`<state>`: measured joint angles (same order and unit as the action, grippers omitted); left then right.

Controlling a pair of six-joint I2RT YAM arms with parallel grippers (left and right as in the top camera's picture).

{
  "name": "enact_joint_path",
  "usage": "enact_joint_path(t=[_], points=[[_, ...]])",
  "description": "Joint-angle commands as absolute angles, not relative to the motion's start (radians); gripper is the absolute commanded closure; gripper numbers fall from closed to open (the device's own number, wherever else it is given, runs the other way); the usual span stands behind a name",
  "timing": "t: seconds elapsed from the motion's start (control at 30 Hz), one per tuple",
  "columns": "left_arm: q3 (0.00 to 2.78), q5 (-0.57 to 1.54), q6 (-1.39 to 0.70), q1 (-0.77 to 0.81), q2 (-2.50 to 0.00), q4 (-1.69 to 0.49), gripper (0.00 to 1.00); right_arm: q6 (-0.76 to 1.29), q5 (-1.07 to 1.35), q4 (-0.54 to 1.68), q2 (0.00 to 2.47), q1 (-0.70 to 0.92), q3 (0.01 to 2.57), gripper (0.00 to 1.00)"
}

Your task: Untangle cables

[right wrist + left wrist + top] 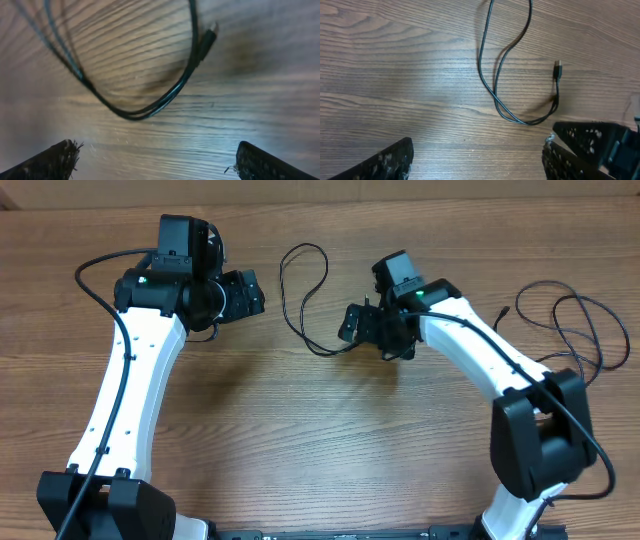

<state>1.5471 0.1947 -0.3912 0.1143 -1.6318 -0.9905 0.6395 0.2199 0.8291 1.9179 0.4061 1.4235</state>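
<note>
1. Beneath the right gripper (pixel 347 325), one end of the middle cable (pixel 303 295) is hidden overhead; the wrist view shows it blurred before wide, empty jaws.
2. Only the left gripper (pixel 255 293), likewise spread and empty, sees the plug (pixel 558 68) sharply.

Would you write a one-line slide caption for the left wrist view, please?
Open left gripper faces a thin black cable folded in a loose loop on the wooden table, its plug free.

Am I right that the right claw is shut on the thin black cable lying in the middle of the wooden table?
Not quite: the right claw is open, not shut on the thin black cable lying in the middle of the wooden table, as the right wrist view shows.
</note>
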Motion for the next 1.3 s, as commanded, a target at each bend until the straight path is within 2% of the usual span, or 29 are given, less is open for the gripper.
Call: enact_joint_path(t=[0.0, 0.27, 0.4, 0.47, 0.57, 0.7, 0.8, 0.87, 0.97, 1.07, 1.27], points=[[1.557, 0.173, -0.407, 0.117, -1.615, -0.998, 0.18, 0.896, 0.194, 0.814, 1.951, 0.411, 1.420, 0.00], [1.557, 0.173, -0.407, 0.118, -1.616, -1.010, 0.18, 0.950, 0.211, 0.746, 2.042, 0.422, 1.420, 0.12], [1.557, 0.173, -0.407, 0.118, -1.616, -1.010, 0.18, 0.974, 0.210, 0.719, 2.065, 0.426, 1.420, 0.24], [1.557, 0.173, -0.407, 0.118, -1.616, -1.010, 0.18, 1.000, 0.210, 0.718, 2.073, 0.428, 1.420, 0.31], [1.557, 0.174, -0.408, 0.118, -1.616, -1.010, 0.18, 1.000, 0.210, 0.710, 2.078, 0.430, 1.420, 0.49], [1.557, 0.174, -0.408, 0.118, -1.616, -1.010, 0.19, 1.003, 0.209, 0.701, 2.078, 0.435, 1.420, 0.62], [1.557, 0.176, -0.408, 0.118, -1.616, -1.010, 0.19, 1.003, 0.204, 0.701, 2.078, 0.442, 1.420, 0.81], [1.557, 0.177, -0.408, 0.118, -1.616, -1.011, 0.19, 1.003, 0.190, 0.703, 2.078, 0.451, 1.420, 0.89], [1.557, 0.177, -0.408, 0.118, -1.615, -1.016, 0.19, 1.002, 0.155, 0.714, 2.078, 0.460, 1.420, 0.96], [1.557, 0.177, -0.408, 0.118, -1.615, -1.020, 0.19, 0.986, 0.127, 0.719, 2.078, 0.463, 1.420, 0.96], [1.557, 0.176, -0.408, 0.118, -1.616, -1.022, 0.19, 0.807, 0.086, 0.739, 2.043, 0.426, 1.441, 0.96]])
